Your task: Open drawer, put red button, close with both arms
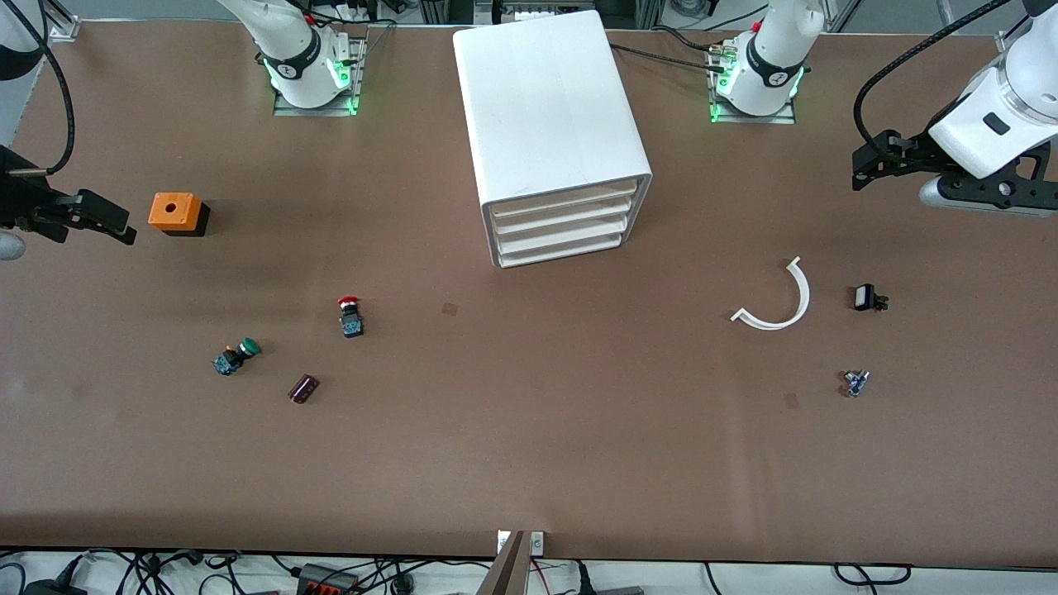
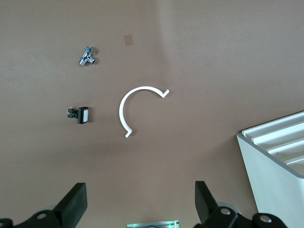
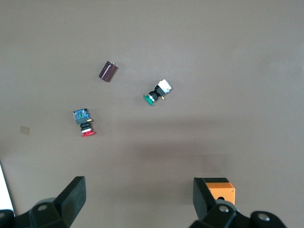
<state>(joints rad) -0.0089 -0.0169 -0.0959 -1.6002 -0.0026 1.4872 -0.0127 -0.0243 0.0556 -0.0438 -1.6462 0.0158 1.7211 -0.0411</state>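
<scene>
- No brand, label or writing is showing readably on any item; the only marks are small round emblems on the arm bases along the top of the front view.
- The white cabinet [image 1: 552,124] is sitting at upper centre of the front view, all four drawers pushed in; the top drawer [image 1: 562,201] is lying flush with the other three.
- The red button [image 1: 350,316] is lying on its side at centre-left of the front view, nearer the camera than the cabinet, with bare brown table [image 1: 529,463] all around it.
- The green-capped switch [image 1: 235,357] and a dark cylinder [image 1: 302,388] are lying near it, lower in the frame; the orange box [image 1: 175,213] is sitting at upper left.
- A white curved strip [image 1: 777,302], a small black part [image 1: 868,298] and a tiny metal fitting [image 1: 855,383] are lying at centre-right.
- The right gripper [image 1: 107,219] is hanging at the left edge of the front view, jaws spread and holding nothing, beside the orange box.
- The left gripper [image 1: 868,165] is hanging at the upper right edge, jaws parted wide and holding nothing.
- The lower quarter of the table is lying open to its edge.
</scene>
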